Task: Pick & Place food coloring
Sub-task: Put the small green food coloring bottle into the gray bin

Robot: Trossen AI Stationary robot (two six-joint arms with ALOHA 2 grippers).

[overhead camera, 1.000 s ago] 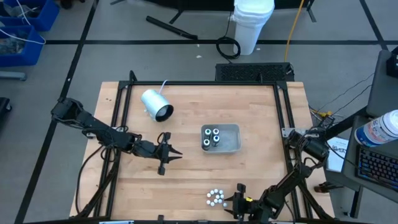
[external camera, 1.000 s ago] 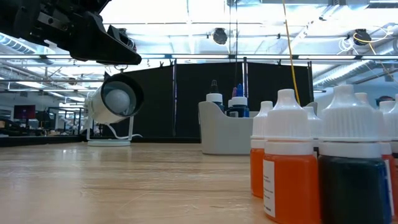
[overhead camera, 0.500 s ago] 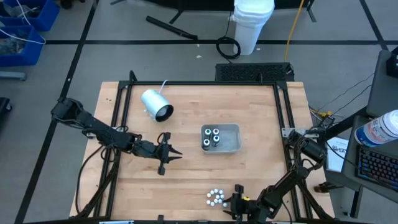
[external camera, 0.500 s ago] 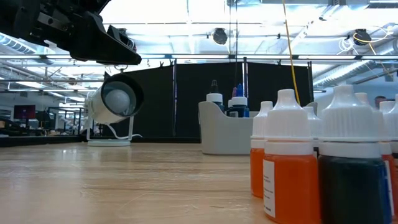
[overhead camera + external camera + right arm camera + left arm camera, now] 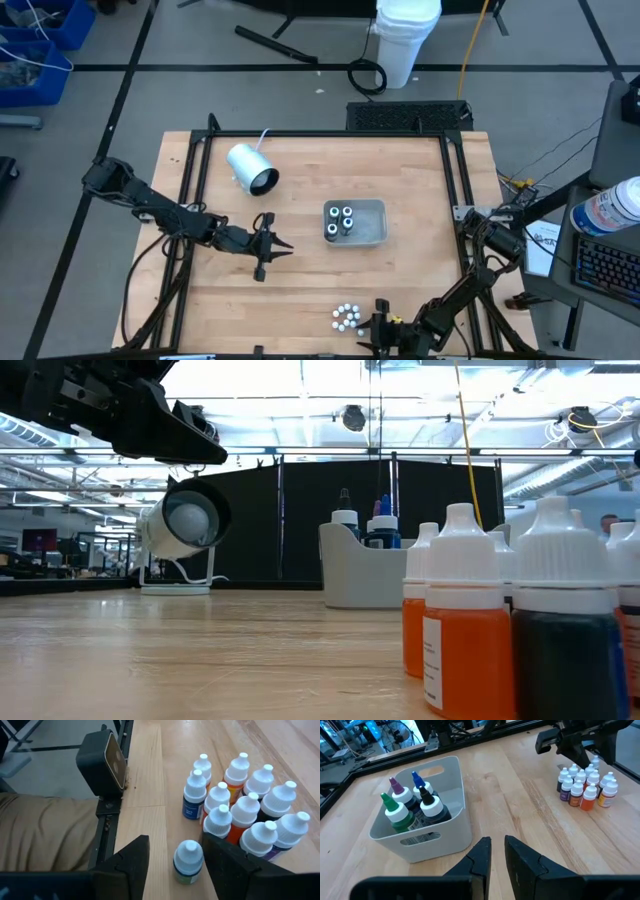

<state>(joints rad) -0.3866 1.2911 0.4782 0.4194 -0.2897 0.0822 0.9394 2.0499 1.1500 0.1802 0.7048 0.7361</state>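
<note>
A grey rectangular plastic tray (image 5: 371, 229) holding capped bottles (image 5: 340, 220) sits right of the left gripper (image 5: 281, 249). Small white-capped food coloring bottles (image 5: 347, 317) cluster just beside the right gripper (image 5: 374, 322), one (image 5: 188, 861) standing between its fingers.
</note>
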